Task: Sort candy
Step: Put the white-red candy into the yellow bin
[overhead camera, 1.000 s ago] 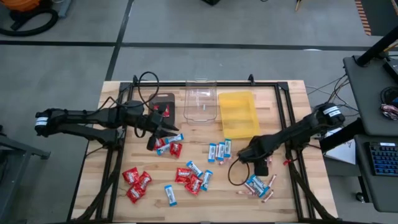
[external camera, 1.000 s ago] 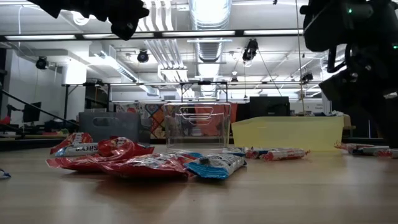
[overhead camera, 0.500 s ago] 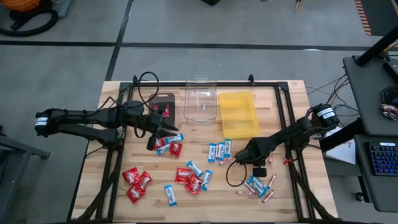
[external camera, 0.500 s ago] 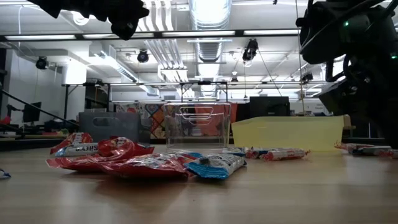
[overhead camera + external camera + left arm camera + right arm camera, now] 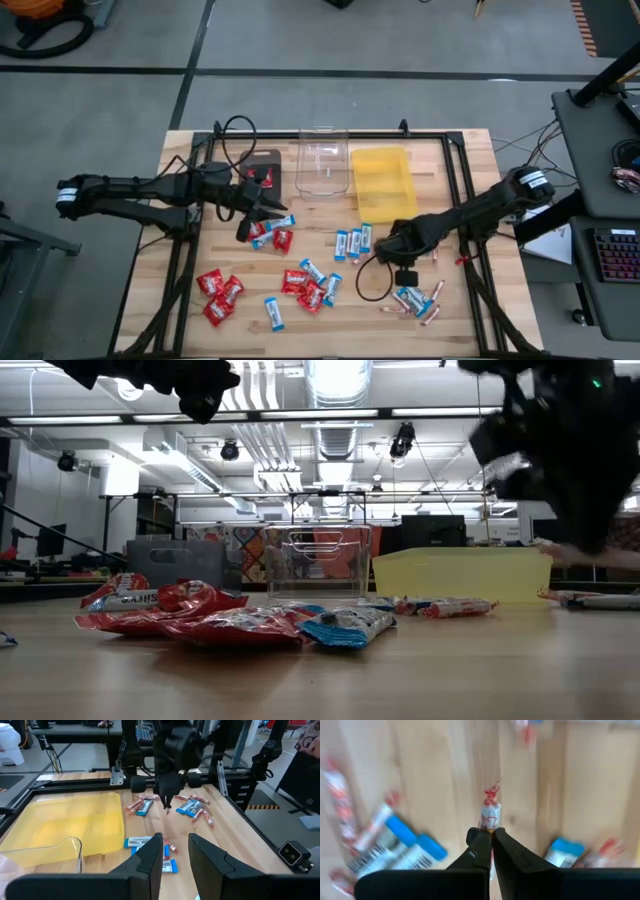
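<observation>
The candy lies scattered on the wooden table: red packets (image 5: 220, 293), blue-and-white bars (image 5: 352, 240) and thin pinkish sticks (image 5: 425, 300) at the near right. My right gripper (image 5: 396, 246) hangs above the table just left of the stick pile, pointing down, shut on one stick (image 5: 490, 812). My left gripper (image 5: 270, 210) hovers near the dark tray (image 5: 268, 168). It is open (image 5: 175, 845), with nothing between its fingers. My right gripper pinches the thin stick (image 5: 490, 824) near its middle between its two fingertips, coming from above and pointing down. The stick lies about level across the fingertips, its ends sticking out to either side, clear of the table.
A dark tray, a clear tray (image 5: 322, 165) and a yellow tray (image 5: 382, 182) stand in a row at the table's far side. A black frame (image 5: 455, 200) borders the work area. Bare wood lies between the bars and the stick pile.
My right gripper has risen from the table by the stick pile and shifted a little toward the table's left, carrying one stick up clear of the wood. My left arm has kept still.
</observation>
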Action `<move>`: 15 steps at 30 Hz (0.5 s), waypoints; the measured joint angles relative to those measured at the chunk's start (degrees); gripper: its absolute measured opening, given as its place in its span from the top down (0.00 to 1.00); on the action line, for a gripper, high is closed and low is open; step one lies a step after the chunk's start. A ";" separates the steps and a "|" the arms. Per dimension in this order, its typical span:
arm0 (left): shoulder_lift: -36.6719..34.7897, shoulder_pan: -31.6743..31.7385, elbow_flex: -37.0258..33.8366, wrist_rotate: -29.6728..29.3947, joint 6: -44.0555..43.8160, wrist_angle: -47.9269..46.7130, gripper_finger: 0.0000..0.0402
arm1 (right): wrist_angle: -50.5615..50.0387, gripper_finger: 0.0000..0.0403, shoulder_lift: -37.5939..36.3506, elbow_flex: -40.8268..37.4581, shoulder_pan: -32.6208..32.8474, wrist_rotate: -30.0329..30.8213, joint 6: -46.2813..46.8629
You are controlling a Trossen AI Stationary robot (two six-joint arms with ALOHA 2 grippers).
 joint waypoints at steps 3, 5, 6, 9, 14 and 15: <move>0.00 0.00 0.00 0.00 0.00 -0.02 0.81 | -0.10 0.98 -0.03 3.79 0.00 2.99 -1.71; 0.00 0.00 0.00 0.00 0.00 -0.02 0.81 | -0.20 0.98 -0.01 6.62 -0.02 5.17 -3.59; 0.02 0.00 0.00 0.00 0.00 -0.02 0.81 | -0.10 0.98 -0.01 8.15 -0.02 6.44 -4.66; 0.02 0.00 0.00 0.00 0.00 -0.02 0.81 | -0.20 0.98 -0.01 12.57 -0.30 10.54 -8.82; 0.02 0.00 0.00 0.00 0.00 -0.04 0.81 | -0.40 0.98 -0.01 19.69 -3.25 18.56 -15.66; 0.02 0.00 0.00 0.00 -0.02 -0.04 0.81 | -0.44 0.98 -0.01 20.88 -4.26 19.91 -17.15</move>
